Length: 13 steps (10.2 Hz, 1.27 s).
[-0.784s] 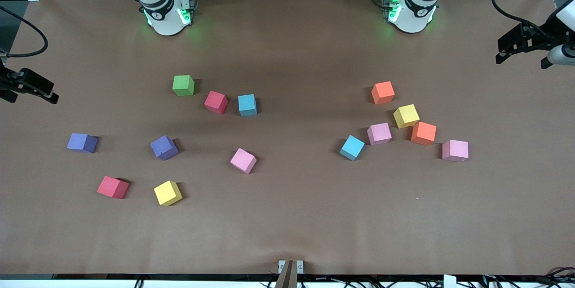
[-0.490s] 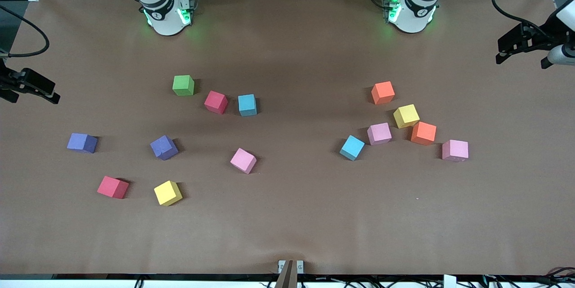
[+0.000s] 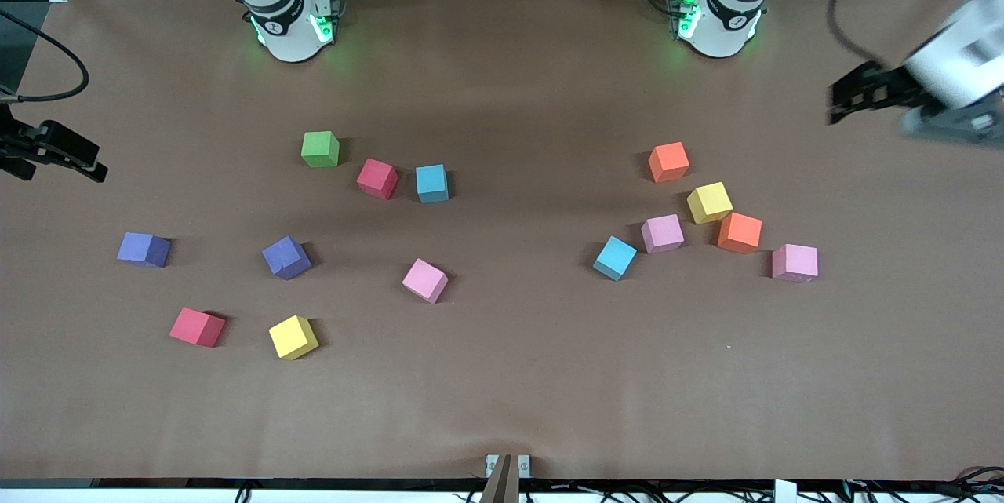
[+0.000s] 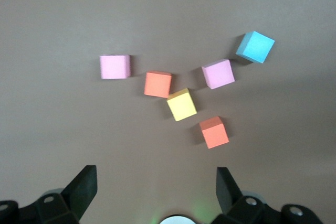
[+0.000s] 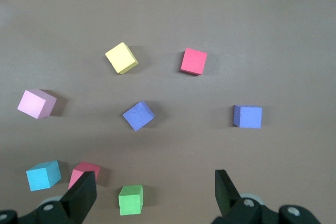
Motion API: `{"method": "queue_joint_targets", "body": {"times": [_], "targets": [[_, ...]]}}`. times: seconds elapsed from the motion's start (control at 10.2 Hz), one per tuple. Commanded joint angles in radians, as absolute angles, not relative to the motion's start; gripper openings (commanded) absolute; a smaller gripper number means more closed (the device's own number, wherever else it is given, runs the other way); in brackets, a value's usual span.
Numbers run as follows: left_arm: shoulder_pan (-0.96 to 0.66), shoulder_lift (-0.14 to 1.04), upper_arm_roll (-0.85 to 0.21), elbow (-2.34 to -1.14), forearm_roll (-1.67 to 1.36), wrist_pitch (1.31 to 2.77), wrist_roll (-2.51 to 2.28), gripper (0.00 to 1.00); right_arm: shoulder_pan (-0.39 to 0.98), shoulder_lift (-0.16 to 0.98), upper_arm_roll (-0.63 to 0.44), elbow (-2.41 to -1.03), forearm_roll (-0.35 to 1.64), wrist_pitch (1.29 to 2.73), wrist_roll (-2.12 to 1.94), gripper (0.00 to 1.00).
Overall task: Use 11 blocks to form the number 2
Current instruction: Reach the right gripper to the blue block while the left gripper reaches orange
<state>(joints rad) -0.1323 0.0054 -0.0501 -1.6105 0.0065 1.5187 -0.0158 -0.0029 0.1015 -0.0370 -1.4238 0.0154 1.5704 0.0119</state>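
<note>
Waiting wide open and empty at the table (image 3: 502, 409) ends, the left gripper (image 3: 843, 103) and right gripper (image 3: 90, 165) had gathered no blocks (image 3: 663, 233); picking one came next.

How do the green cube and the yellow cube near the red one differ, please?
The green cube lies farther from the front camera, next to a red cube; the yellow cube lies nearer it. The green cube sits nearly square to the table edge; the yellow cube is turned askew. Both look equal in size, matte, and rest untouched on the table.
</note>
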Motion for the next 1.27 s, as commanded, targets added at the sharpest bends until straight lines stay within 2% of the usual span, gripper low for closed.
{"method": "queue_joint_targets", "body": {"times": [0.0, 0.39, 0.69, 0.98, 1.18], "targets": [[-0.135, -0.015, -0.148, -1.823, -0.003, 1.688, -0.11, 1.0, -0.011, 0.127, -0.035, -1.426, 0.014, 1.571, 0.015, 1.0], [-0.138, 0.003, -0.247, -2.144, -0.031, 1.977, -0.318, 1.0, 0.008, 0.143, -0.034, -1.624, 0.015, 1.748, 0.011, 1.0], [-0.137, -0.009, -0.253, -2.34, -0.133, 2.161, -0.345, 1.0, 0.049, 0.175, -0.034, -1.699, 0.014, 1.807, -0.038, 1.0], [-0.138, 0.006, -0.282, -2.439, -0.135, 2.281, -0.445, 1.0, 0.07, 0.288, -0.005, -1.698, 0.015, 1.828, -0.162, 1.0], [-0.14, 0.026, -0.287, -2.459, -0.133, 2.33, -0.468, 1.0, 0.078, 0.362, 0.043, -1.698, 0.014, 1.928, -0.167, 1.0]]}}
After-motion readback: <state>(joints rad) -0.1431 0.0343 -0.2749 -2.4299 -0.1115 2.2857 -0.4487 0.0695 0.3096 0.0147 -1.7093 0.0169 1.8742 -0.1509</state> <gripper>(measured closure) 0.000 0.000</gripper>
